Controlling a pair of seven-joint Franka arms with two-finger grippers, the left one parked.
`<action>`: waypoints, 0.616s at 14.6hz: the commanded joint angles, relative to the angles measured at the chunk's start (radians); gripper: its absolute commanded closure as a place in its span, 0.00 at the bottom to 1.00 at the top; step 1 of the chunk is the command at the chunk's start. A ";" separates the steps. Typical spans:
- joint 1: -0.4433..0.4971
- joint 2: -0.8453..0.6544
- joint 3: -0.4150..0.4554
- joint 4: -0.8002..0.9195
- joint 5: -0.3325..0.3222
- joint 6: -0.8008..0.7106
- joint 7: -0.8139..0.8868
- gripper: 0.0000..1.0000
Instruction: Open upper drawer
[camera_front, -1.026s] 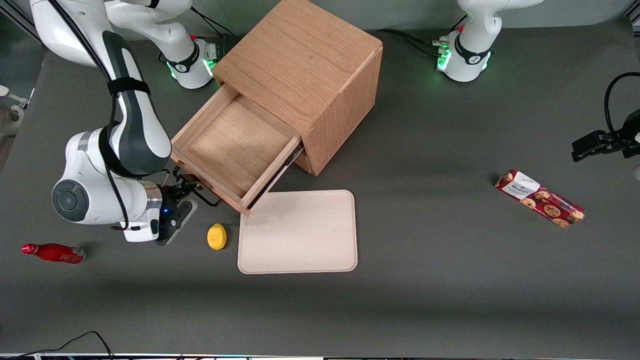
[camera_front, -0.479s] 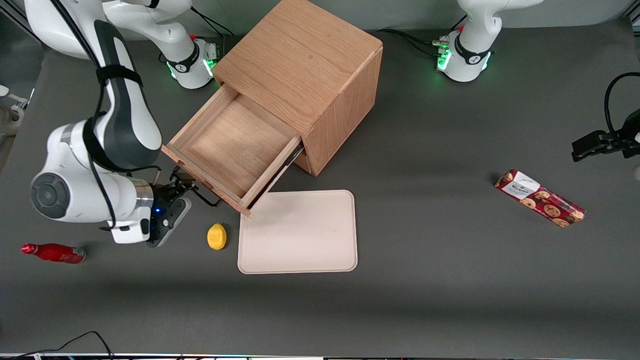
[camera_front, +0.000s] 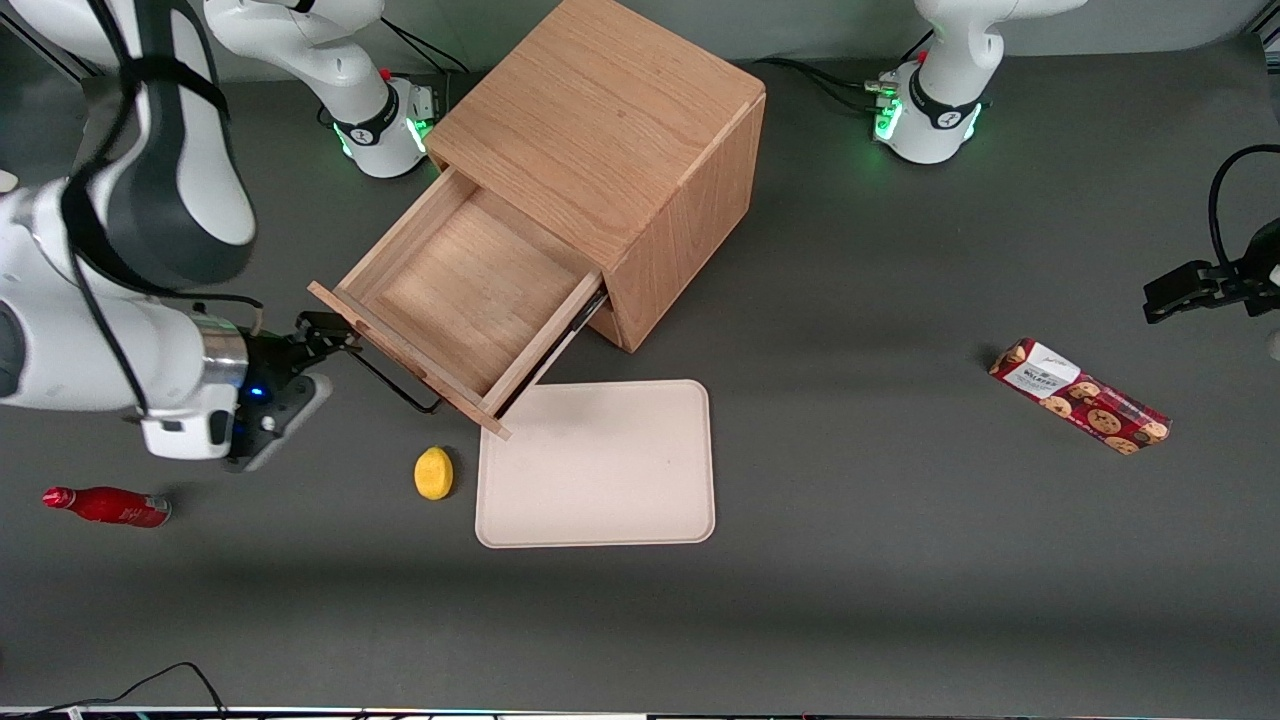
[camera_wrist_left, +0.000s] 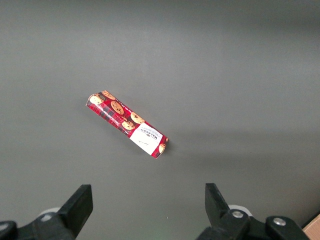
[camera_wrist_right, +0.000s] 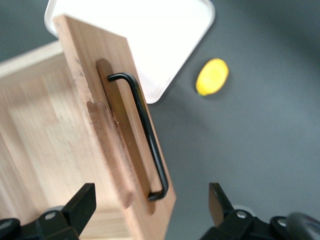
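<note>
Upper drawer (camera_front: 455, 305) is sticking out of cabinet (camera_front: 610, 140), w/ handle (camera_front: 390, 383) facing working arm's end. Gripper (camera_front: 318, 330) is sitting just beside handle, fingers apart, not touching it. Tray (camera_front: 598, 470) is lying nearer front cam than drawer, lemon (camera_front: 433, 473) beside tray. Bottle (camera_front: 105, 505) is lying toward working arm's end, cookie pack (camera_front: 1080, 396) toward parked arm's.

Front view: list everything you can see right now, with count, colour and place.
Cabinet: one, light oak, on the table between the arm bases.
Upper drawer: one, light oak, pulled out of the cabinet, nothing inside.
Handle: one, black bar, on the drawer front.
Tray: one, cream, nearer the camera than the drawer.
Lemon: one, yellow, beside the tray.
Bottle: one, red, lying toward the working arm's end.
Cookie pack: one, red, toward the parked arm's end.
Gripper: one, open, beside the handle, off it.
</note>
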 joint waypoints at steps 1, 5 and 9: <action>-0.015 -0.095 0.006 -0.058 -0.002 -0.013 0.204 0.00; -0.027 -0.206 0.006 -0.141 -0.052 -0.013 0.293 0.00; -0.025 -0.357 0.023 -0.311 -0.174 0.042 0.442 0.00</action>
